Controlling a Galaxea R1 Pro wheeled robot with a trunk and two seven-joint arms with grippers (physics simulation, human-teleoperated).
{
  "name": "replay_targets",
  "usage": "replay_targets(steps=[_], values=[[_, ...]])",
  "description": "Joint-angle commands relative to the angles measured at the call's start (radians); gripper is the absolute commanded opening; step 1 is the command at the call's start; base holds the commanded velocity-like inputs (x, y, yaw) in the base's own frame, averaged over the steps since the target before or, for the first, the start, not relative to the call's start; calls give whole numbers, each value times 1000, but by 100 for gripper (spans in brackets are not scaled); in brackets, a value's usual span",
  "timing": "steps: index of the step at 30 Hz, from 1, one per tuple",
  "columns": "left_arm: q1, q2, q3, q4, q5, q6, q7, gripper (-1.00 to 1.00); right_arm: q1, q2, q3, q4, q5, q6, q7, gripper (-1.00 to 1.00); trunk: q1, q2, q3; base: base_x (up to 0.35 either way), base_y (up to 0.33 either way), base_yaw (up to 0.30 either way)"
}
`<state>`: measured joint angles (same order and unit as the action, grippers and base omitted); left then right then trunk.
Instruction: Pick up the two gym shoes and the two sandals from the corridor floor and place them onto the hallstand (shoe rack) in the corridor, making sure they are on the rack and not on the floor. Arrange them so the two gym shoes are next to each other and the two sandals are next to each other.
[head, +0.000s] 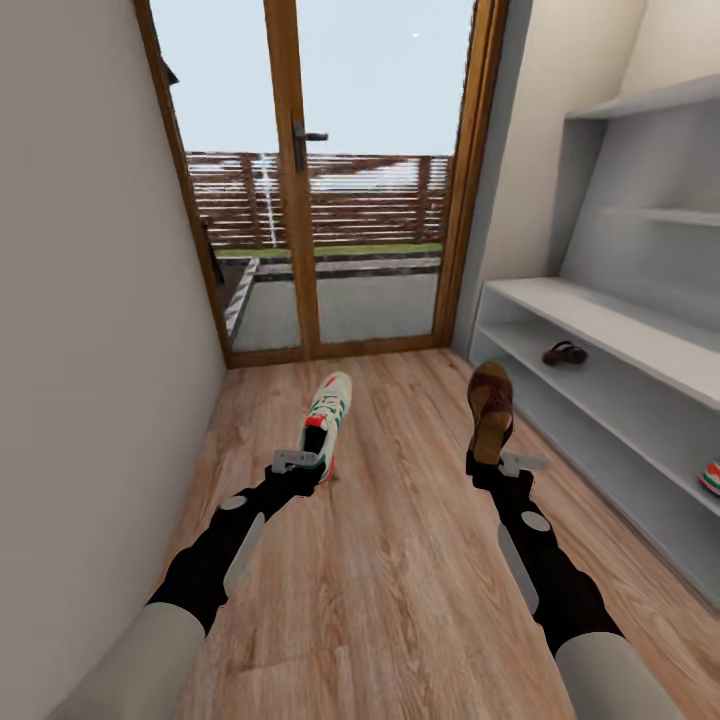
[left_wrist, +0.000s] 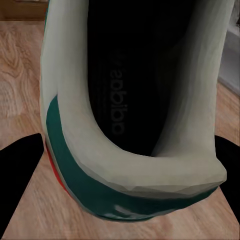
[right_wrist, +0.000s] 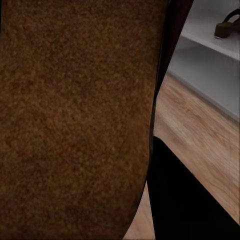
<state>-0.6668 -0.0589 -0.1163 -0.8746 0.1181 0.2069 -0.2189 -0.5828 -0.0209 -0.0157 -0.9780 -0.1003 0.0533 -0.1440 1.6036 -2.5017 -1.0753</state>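
Corridor with wood-plank floor, glazed door at the far end, hallstand along the right wall.

Left gripper closed on a gym shoe — white with green stripes and a red-orange heel patch, held by the heel end, toe pointing toward the door, raised off the floor, well apart from the hallstand. From the left wrist view, looking into the shoe's dark opening, with black fingers hugging either side of the heel.

Right gripper closed on a sandal, brown, insole facing up, held at its near end above the floor, just beside the hallstand's lower front edge. In the right wrist view, tan-brown insole pressed close to the lens, one dark finger alongside.

On the hallstand: second sandal on the upper of its two open shelves, toward the door end; second gym shoe on the same shelf, cut off by the frame edge.
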Motion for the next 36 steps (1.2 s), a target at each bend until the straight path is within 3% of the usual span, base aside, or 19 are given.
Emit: replay_targets(steps=[1,23,36], values=[[0,0,0,-1,11,8,0,-100,0,-1,2,-2,-13,4,-5,-100,0,0,-1,344,3,78],[0,-1,0,-1,11,8,0,-100,0,-1,0,-2,-13,4,-5,-100,0,0,-1,345,0,1],[0,-1,0,-1,11,8,0,-100,0,-1,2,-2,-13,4,-6,-100,0,0,-1,345,0,-222]])
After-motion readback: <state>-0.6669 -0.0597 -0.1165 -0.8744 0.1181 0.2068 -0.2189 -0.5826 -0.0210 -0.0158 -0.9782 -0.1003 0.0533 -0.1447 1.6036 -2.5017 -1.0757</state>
